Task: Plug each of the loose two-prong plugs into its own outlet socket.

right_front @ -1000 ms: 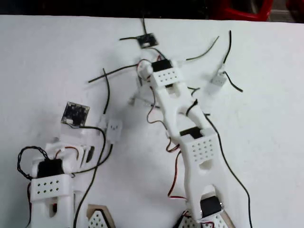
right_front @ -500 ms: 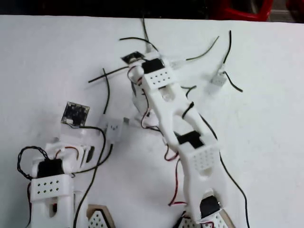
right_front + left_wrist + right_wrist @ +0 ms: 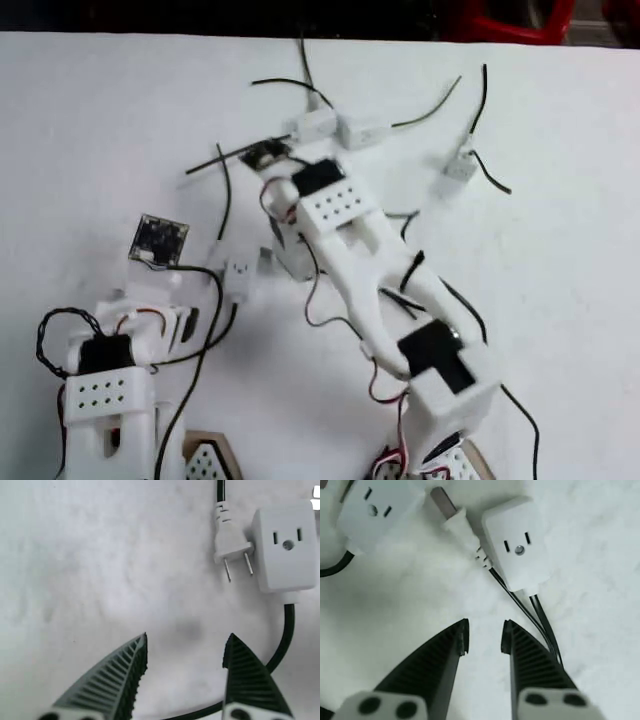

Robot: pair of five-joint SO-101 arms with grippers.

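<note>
right gripper (image 3: 484,636) drawn back, perhaps slightly leftward

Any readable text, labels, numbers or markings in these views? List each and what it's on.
No readable text in any view.
Left wrist view, socket: plain white, just slots and a round hole, no print.
Plug beside it: no marking visible.
Right wrist view, both sockets: no print either.
High view, circuit board: any print is too small to read.

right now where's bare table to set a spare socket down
Far-left table, bordered by the left arm and the black cords, is bare. So is the right side, beyond the right arm. Crowded: sockets and cords at far centre.
</note>
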